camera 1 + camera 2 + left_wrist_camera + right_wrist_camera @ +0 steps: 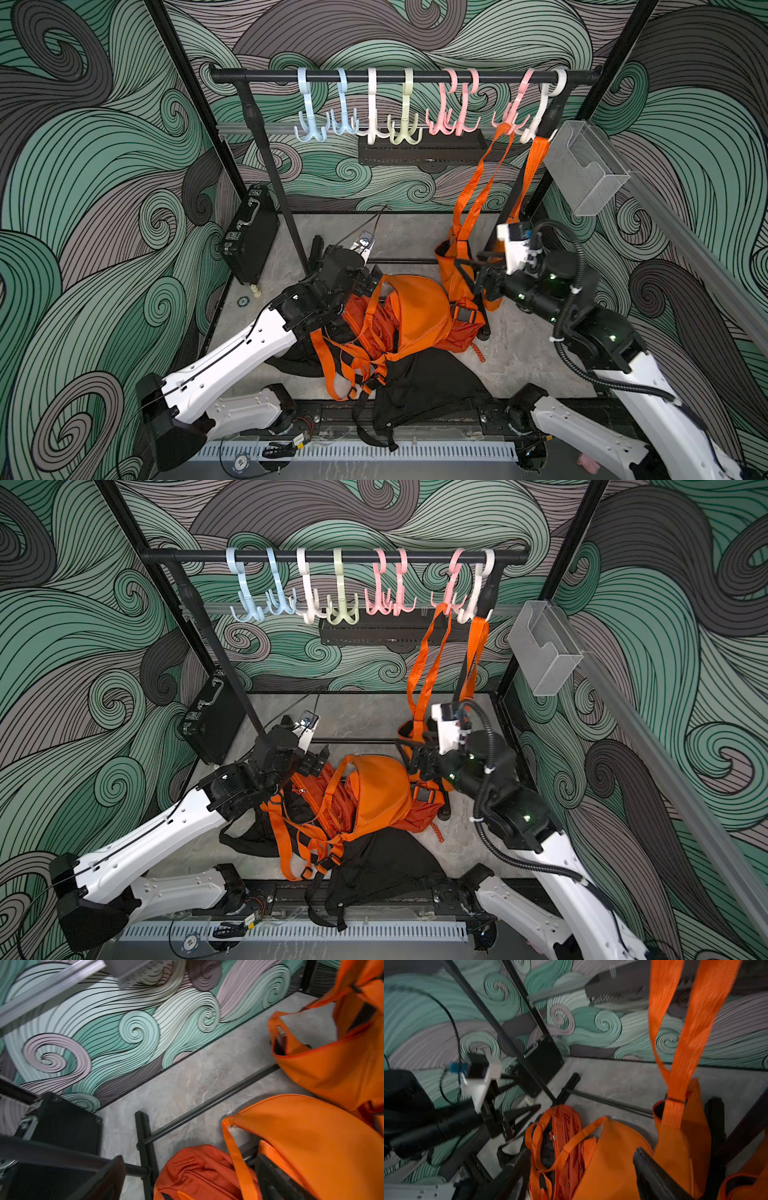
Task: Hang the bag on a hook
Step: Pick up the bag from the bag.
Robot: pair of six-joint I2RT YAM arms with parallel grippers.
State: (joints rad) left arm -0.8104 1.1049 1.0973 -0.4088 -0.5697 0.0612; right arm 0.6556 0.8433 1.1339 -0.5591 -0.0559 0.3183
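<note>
Now bag (681, 1147) hangs just beside parted right fingers (652, 1172).

left arm (241, 353): stretches from the near left corner forward and inward, white forearm sloping upward.
left wrist (332, 274): black, bent toward the centre.
left hand (368, 280): jaws spread wide; its fingers (104, 1178) sit far apart in the wrist view.
right arm (665, 395): rises from the near right corner, elbow high, leaning inward.
right wrist (540, 286): black, roughly level, aimed leftward.
right hand (478, 274): jaws parted, facing the left hand, well apart from it.
</note>
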